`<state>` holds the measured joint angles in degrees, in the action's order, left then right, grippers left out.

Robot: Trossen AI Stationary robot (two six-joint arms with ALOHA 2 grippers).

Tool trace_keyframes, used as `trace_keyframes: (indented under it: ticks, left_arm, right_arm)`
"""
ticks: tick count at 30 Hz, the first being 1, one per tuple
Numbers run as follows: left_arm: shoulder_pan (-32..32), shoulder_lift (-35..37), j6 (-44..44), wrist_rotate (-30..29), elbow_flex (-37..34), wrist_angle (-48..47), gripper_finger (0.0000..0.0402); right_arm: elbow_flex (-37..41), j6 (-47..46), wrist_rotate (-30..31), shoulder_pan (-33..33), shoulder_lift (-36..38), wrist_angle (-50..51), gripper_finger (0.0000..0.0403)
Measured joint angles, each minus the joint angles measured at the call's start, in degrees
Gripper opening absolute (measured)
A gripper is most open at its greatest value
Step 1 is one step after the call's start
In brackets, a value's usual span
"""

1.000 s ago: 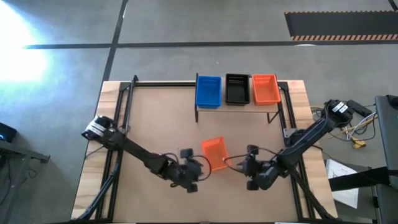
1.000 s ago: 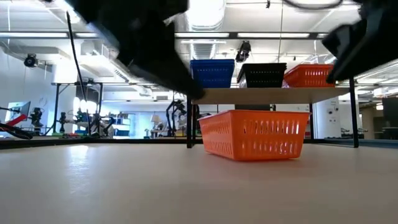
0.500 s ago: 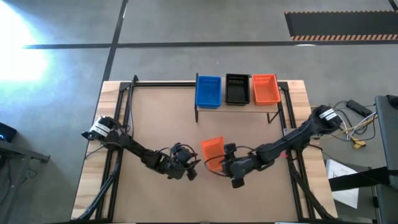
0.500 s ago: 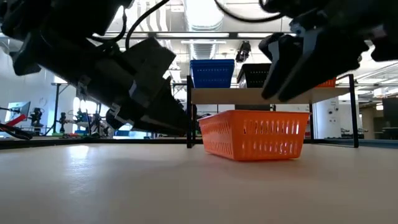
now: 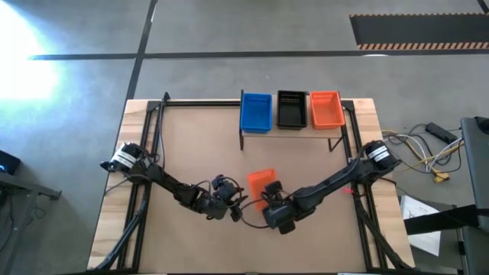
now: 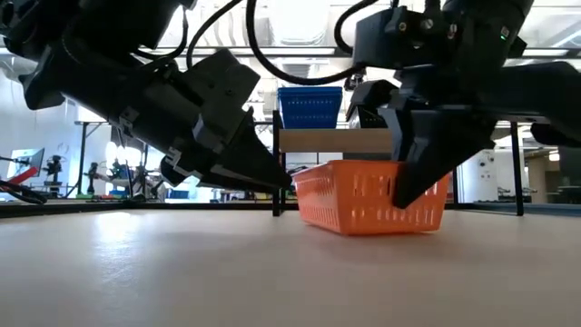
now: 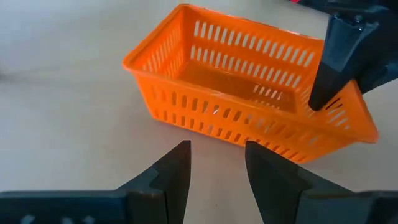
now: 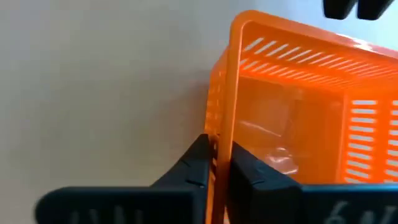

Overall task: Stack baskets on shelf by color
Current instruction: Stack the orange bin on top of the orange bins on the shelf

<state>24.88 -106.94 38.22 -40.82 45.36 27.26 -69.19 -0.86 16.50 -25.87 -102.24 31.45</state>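
A single orange basket (image 5: 262, 183) sits flat on its base on the tabletop, also in the low view (image 6: 363, 195). My right gripper (image 8: 222, 168) is at its near end (image 5: 273, 208), shut over the basket wall. Just left of the basket is my left gripper (image 7: 214, 171), low and open, with its fingers pointing at the basket's long side and touching nothing. The shelf (image 6: 336, 140) stands along the far edge. On it rest a blue basket (image 5: 256, 112), a black basket (image 5: 290, 109) and another orange basket (image 5: 327, 108). My right gripper pinches the rim of the orange basket's near short wall (image 8: 225, 134), one finger (image 8: 249, 171) inside the basket and one (image 8: 198, 168) outside. The fingers come from above, slanting down. The basket's base stays on the table, upright.
Black frame rails run along the table's left (image 5: 149, 145) and right (image 5: 355, 145) sides. The shelf's thin black legs (image 6: 276, 177) stand just behind the basket. Bare tabletop (image 5: 199, 145) lies between the arms and the shelf.
My right gripper has swung from the basket's right side toward the table's left and come down onto the basket's near end. My left gripper has dropped lower beside the basket's left side. The orange basket has stayed where it was.
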Motion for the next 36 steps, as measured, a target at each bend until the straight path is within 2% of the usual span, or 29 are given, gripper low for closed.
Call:
trace_keyframes:
  ticks: [3,7,11,14,18,22,26,31,36]
  left_arm:
    - [0.2,0.0,0.0,0.1,0.0,-0.1,0.0136]
    - [0.4,0.0,0.0,0.1,0.0,-0.3,0.0136]
    - [0.4,-0.6,-1.2,0.1,0.0,0.0,0.0136]
    - [0.4,-1.8,-3.2,0.0,0.1,1.3,0.0136]
    - [0.2,-3.4,-4.8,-0.1,0.1,4.3,0.0136]
    - [-0.1,-4.9,-7.1,-0.1,0.1,8.7,0.0136]
    - [0.0,-5.5,-7.2,0.3,0.1,12.3,0.0136]
    - [0.0,-5.5,-7.2,0.5,0.9,12.7,0.0136]
    - [0.0,-5.5,-7.3,1.4,2.2,12.8,0.0136]
  right_arm:
    - [0.4,-1.9,0.5,-0.5,1.5,1.5,0.001]
    - [3.2,-7.6,2.7,-3.9,8.3,5.9,0.0009]
    - [3.5,-13.4,9.0,-9.5,17.9,13.4,0.0009]
    - [0.7,-17.0,15.0,-13.3,25.5,20.1,0.0009]
    - [-4.4,-20.7,21.7,-13.4,33.5,33.7,0.0009]
    - [-9.1,-15.3,26.2,-4.9,38.7,48.4,0.0008]
    - [-9.8,1.0,24.2,9.3,44.0,51.2,0.0008]
    - [-9.5,17.8,16.5,27.4,49.4,50.6,0.0008]
    - [-8.6,31.3,4.8,42.4,51.4,50.1,0.0008]
